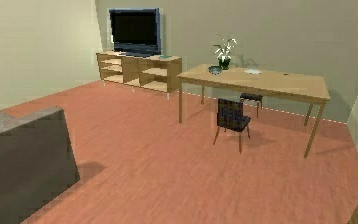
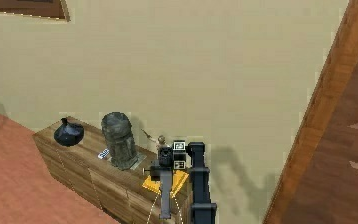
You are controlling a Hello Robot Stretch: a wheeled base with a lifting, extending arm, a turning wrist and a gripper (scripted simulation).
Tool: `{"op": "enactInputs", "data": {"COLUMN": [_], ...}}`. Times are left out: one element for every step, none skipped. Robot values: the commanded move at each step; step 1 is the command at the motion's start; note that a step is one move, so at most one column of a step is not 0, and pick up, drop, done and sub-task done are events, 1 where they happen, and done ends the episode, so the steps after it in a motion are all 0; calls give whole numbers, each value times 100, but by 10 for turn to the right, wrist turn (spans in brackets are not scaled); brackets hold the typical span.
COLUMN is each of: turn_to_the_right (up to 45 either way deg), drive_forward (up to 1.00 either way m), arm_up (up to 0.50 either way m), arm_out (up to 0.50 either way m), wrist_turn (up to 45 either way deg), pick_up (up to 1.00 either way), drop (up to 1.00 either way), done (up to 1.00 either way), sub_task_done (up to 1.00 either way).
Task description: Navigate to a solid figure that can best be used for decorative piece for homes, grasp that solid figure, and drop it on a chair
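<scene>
Statue (image 2: pixel 119 140) stood upright mid-dresser (image 2: pixel 82 165), near its back edge, just off the pincer (image 2: pixel 163 160) toward the arm side view's left. Couldn't tell pincer's spread, nor whether it held anything. Next reach likely needed a leftward shift.

Soft, even, fairly bright light fills both views, with faint grey shadows on the floor (image 1: pixel 177 160) under the tabletop (image 1: pixel 287 85) and chair (image 1: pixel 232 118) and on the wall (image 2: pixel 187 70) beside the arm (image 2: pixel 198 190), while upright edges lean near the pictures' sides.
</scene>
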Motion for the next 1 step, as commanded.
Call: {"op": "enactInputs", "data": {"turn_to_the_right": [0], "drive_forward": [0], "arm_up": [0], "arm_out": [0], "wrist_turn": [450], "pick_up": [0], "drop": [0], "done": [0], "sub_task_done": [0]}}
